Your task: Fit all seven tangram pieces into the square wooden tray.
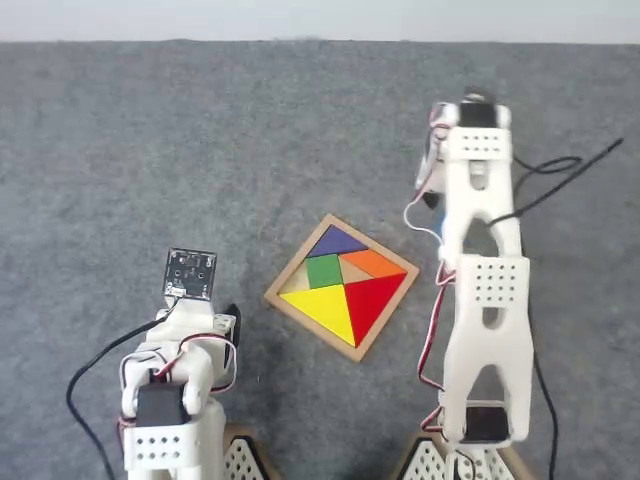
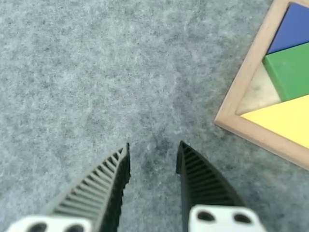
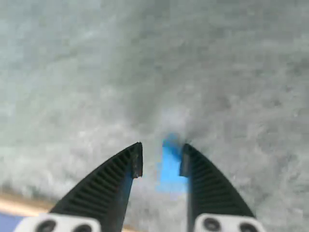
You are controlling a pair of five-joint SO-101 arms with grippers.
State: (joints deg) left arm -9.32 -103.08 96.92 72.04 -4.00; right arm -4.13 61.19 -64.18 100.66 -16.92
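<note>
Right claw: jaws apart, straddling the blue piece at lower centre; it possibly touches one finger.
Tray: frame centre, part filled.
You: centre the piece, close squarely, lift level.
Left claw: apart, empty.

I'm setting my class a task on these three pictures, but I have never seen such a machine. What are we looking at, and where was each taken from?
Two white robot arms, the left arm and the right arm, sit at a grey felt table. One picture looks down from above; the others come from wrist cameras. The square wooden tray holds a blue piece, green piece, orange piece, yellow piece and red piece. The left hand is open and empty. A small light-blue piece sits at the right hand; whether gripped, I cannot tell.
</note>
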